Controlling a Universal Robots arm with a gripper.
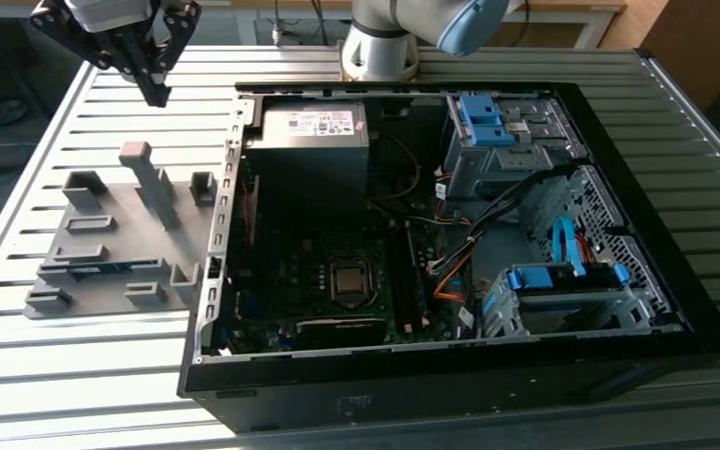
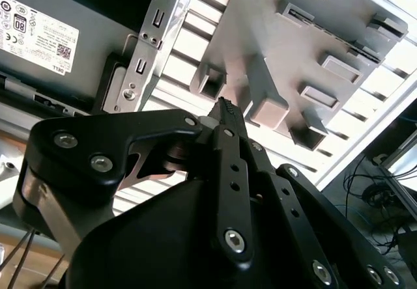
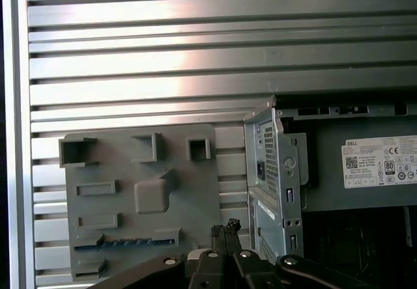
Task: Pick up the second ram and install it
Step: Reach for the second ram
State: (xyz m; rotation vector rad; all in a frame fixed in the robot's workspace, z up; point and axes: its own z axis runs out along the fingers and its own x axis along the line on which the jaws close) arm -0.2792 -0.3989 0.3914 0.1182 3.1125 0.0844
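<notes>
One arm, one hand (image 1: 157, 94), raised off the surface (image 1: 85, 375) at the far end of the grey fixture (image 1: 147, 246), just beyond its tall upright block (image 1: 138, 155). Fingers look pressed together to a single tip in the exterior view and in both wrist views (image 2: 225, 107) (image 3: 225, 227), with nothing pinched between them.

Second ram (image 1: 87, 268) not picked up. It sits on edge in a slot of the fixture, at the end of the fixture away from the hand. It is clearer in the first wrist view as a thin blue-green strip (image 3: 124, 242) with dark chips along it.

Key relation: in the exterior view the stick lies toward the lower edge from the hand, with the upright block and the fixture's smaller pockets between them. They are apart, no contact. The stick's long axis runs parallel to the slats of the surface, so across the exterior view from left to right, and it points toward the open computer case (image 1: 660, 319), which stands just beside the fixture on the exterior view's right.

In the first wrist view the fingertip sits past the stick's case-side end. My read is that the hand is well above it, not at slot level.
</notes>
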